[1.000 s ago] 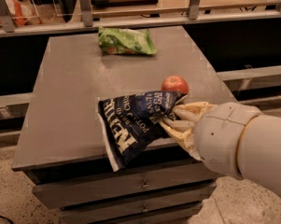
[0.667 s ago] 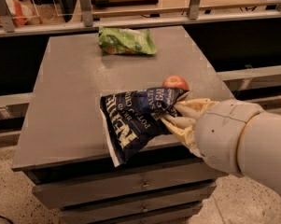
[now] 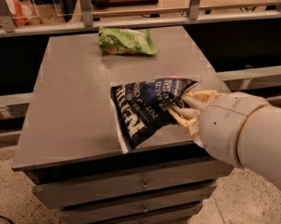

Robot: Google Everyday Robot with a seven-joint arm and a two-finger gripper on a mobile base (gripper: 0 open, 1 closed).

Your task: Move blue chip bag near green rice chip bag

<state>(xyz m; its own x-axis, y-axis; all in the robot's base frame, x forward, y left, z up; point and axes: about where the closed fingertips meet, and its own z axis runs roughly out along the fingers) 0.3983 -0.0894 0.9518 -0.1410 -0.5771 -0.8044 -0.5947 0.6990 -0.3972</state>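
Observation:
The blue chip bag [image 3: 142, 107], dark navy with white lettering, is held tilted above the front right of the grey table [image 3: 74, 97]. My gripper [image 3: 179, 106] is shut on the bag's right end, with its cream fingers [image 3: 192, 100] pinching the crinkled edge. The bag now covers the red apple, of which only a sliver of red shows above the bag's top edge. The green rice chip bag [image 3: 127, 41] lies flat at the table's far edge, well beyond the blue bag.
The table is a grey cabinet with drawers [image 3: 142, 185] at its front. A railing with metal posts [image 3: 86, 6] runs behind the table. My white arm [image 3: 252, 134] fills the lower right.
The blue bag has risen and shifted slightly up and to the right in my gripper's hold, and it now hides the apple that showed behind it before.

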